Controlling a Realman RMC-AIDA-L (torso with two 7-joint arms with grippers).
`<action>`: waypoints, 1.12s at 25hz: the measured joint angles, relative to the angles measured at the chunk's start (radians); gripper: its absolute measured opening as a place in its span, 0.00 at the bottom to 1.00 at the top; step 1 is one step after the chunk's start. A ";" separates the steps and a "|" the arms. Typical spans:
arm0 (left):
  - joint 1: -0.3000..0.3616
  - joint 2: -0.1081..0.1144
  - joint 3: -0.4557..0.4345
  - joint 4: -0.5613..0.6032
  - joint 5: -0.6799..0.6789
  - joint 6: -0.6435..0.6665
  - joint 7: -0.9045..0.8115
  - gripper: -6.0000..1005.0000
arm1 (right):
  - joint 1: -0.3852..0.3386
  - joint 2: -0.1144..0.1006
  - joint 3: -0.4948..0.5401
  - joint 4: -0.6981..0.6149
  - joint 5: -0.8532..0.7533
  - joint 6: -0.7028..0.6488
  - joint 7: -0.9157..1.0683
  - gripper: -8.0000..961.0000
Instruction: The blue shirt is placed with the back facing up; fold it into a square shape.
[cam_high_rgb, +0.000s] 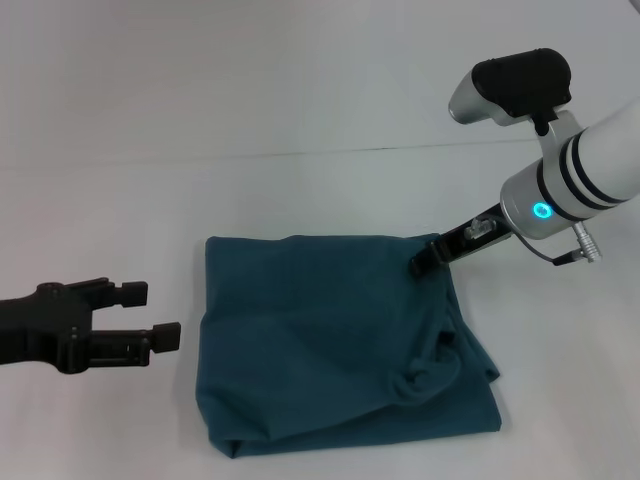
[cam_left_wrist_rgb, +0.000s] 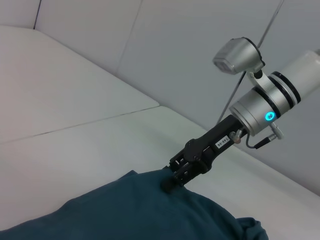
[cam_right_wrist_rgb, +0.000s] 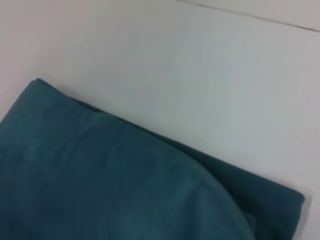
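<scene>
Lying on the white table (cam_high_rgb: 300, 110), the blue shirt (cam_high_rgb: 330, 340) sits a little toward five o'clock of the middle of the head view, already doubled over into a rough, bulky rectangle. Its nine o'clock side and far edge run fairly straight, while the three o'clock side is lumpy, with a bunched fold and loose layers of cloth spilling out toward the near corner at five o'clock. The right gripper (cam_high_rgb: 428, 260) reaches in from two o'clock on its silver, black-banded arm and meets the shirt at its far corner, at about one o'clock on the cloth; the black fingertips press against the fabric there, and they are still well apart at the edge of the fold, though I cannot tell for sure whether any cloth is pinched between them. The right wrist view shows only a folded corner of the shirt against the pale tabletop, none of that gripper's own fingers. The left gripper (cam_high_rgb: 150, 315) hangs off at nine o'clock, just beside the shirt's edge but apart from it, its two black fingers spread wide with nothing between them. A thin seam (cam_high_rgb: 150, 160) crosses the table beyond the shirt.
</scene>
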 joint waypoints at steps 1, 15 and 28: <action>0.000 0.000 0.000 0.000 0.000 -0.001 0.000 0.91 | 0.001 0.000 0.000 0.004 0.002 0.005 -0.001 0.68; 0.000 -0.004 0.008 0.000 0.000 -0.007 0.000 0.91 | 0.002 0.001 0.002 0.057 0.037 0.075 -0.042 0.19; -0.001 -0.005 0.008 0.000 0.000 -0.007 0.000 0.90 | -0.040 -0.007 0.005 -0.071 0.027 0.053 -0.001 0.05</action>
